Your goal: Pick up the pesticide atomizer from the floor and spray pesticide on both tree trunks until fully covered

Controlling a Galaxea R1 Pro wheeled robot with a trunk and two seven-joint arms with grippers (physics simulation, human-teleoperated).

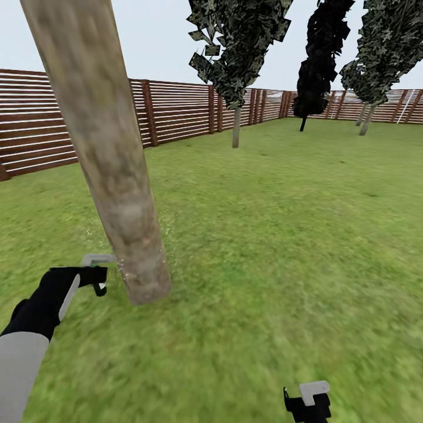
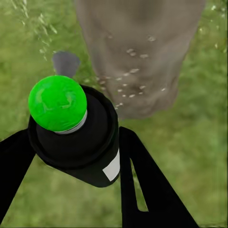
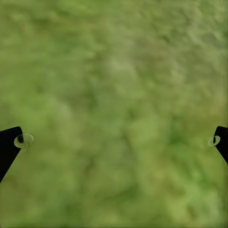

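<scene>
Spraying is what's going on here, I'd say: the left gripper [image 2: 71,156] has its fingers clamped on the pesticide atomizer [image 2: 78,137], a black bottle with a green cap, and it sits at the lower left of the head view, pointed at the base of the near tree trunk [image 1: 108,158]. White pesticide specks [image 2: 130,71] dot the bark in the left wrist view, and a few more float over the grass at that frame's upper left, so some of the mist looks like it's missing. To do this bit well I'd keep the nozzle square on the trunk, stay close enough that the spray lands on bark, then work up and around, since only the low patch facing the robot shows any coverage and the far side is hidden. The second tree [image 1: 236,126] stands well apart, upper middle of the head view by the wooden fence [image 1: 176,111]. The right gripper [image 3: 116,140] is wide open and holding nothing, hanging over the lawn [image 3: 114,85]. Labels: there's a small white patch on the bottle, but no writing I can read.
</scene>
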